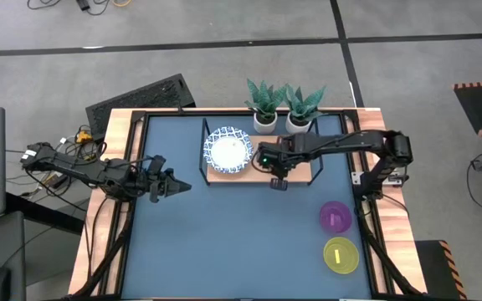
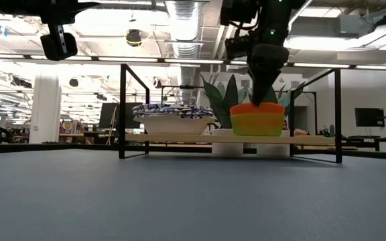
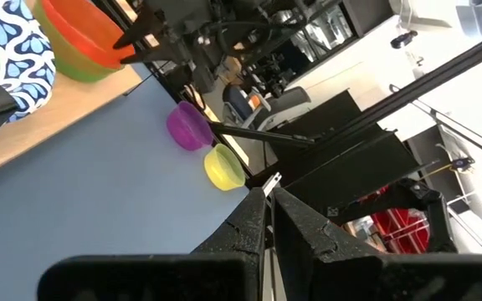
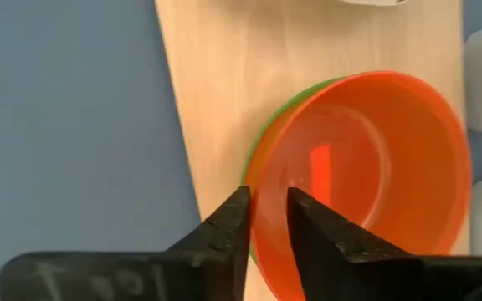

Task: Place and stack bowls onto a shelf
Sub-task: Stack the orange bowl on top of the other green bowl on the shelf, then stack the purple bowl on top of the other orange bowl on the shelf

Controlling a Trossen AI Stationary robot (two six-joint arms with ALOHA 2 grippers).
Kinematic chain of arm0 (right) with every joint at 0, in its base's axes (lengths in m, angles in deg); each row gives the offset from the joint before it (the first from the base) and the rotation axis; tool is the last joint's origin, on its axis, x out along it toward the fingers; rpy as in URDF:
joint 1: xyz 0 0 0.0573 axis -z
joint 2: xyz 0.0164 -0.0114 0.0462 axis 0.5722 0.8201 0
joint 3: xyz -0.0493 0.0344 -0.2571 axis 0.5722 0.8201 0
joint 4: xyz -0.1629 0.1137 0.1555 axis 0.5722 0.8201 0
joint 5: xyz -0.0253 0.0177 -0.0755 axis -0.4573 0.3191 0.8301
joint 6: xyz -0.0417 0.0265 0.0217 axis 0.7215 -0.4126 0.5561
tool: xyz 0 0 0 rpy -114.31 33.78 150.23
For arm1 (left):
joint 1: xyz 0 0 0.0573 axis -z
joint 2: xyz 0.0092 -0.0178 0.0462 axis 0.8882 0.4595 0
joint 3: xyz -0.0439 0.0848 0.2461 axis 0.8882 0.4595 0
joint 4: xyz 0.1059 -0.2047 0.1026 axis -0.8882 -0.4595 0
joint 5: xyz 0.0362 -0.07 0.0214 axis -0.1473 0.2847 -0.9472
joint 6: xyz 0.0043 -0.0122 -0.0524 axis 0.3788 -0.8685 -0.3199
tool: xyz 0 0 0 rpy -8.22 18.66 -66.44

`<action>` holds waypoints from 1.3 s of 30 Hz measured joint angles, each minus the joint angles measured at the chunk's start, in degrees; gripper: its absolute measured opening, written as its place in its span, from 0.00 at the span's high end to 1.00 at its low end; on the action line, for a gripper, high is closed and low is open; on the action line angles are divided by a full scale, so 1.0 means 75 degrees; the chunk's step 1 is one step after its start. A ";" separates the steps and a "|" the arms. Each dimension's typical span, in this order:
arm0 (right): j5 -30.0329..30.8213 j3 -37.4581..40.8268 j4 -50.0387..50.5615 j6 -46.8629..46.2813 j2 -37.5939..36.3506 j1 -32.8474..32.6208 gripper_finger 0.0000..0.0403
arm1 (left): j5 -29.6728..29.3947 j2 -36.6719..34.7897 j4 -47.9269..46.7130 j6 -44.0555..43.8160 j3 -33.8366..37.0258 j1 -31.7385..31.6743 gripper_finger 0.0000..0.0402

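Observation:
On the shelf (image 1: 301,172) a stack of white bowls with blue rims (image 1: 228,150) rests on its base on the left half of the board. The red bowl (image 4: 366,176) sits nested in the green bowl (image 2: 256,125) on the right half. My right gripper (image 4: 266,205) is directly above them, opening at the red bowl's rim. In the high view its arm hides both. The purple bowl (image 1: 335,216) and the yellow bowl (image 1: 340,255) stand on the table near the right edge. My left gripper (image 1: 182,186) hovers shut over the table's left part. My right gripper straddles the red bowl's rim (image 4: 262,188), one finger inside the bowl and one outside. The fingers come from above, pointing down (image 2: 263,90). The red bowl sits upright inside the green bowl, which rests on the shelf board (image 4: 216,100).
Two potted plants (image 1: 265,107) (image 1: 301,109) stand just behind the shelf at the table's far edge. The shelf's black wire frame (image 2: 122,110) rises around the board. Bare blue tabletop (image 1: 241,242) stretches across the middle and near side.

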 joint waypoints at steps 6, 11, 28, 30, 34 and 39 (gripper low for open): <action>0.0023 -0.0042 -0.0008 -0.0350 -0.0594 0.0089 0.56 | 0.0001 0.0000 -0.0131 0.0000 0.0000 0.0000 0.98; 0.0026 -0.0152 0.0209 -0.1910 -0.1584 -0.0122 0.49 | -0.0005 -0.0002 -0.0186 0.0003 0.0000 0.0000 0.98; 0.0523 0.2142 0.1636 -1.1627 -0.2332 -0.4729 0.48 | -0.0349 -0.0003 -0.0348 0.0032 0.0000 0.0000 0.98; 0.0304 0.2478 0.1494 -1.2222 -0.2259 -0.5038 0.47 | -0.0462 0.0000 -0.0350 0.0077 0.0000 -0.0003 0.98; 0.0046 0.2991 0.1151 -1.2957 -0.2028 -0.5508 0.46 | -0.0654 -0.0002 -0.0399 0.0171 0.0000 0.0000 0.98; -0.0256 0.3351 0.0852 -1.3381 -0.1812 -0.5768 0.46 | -0.0864 -0.0003 -0.0489 0.0188 0.0000 0.0000 0.98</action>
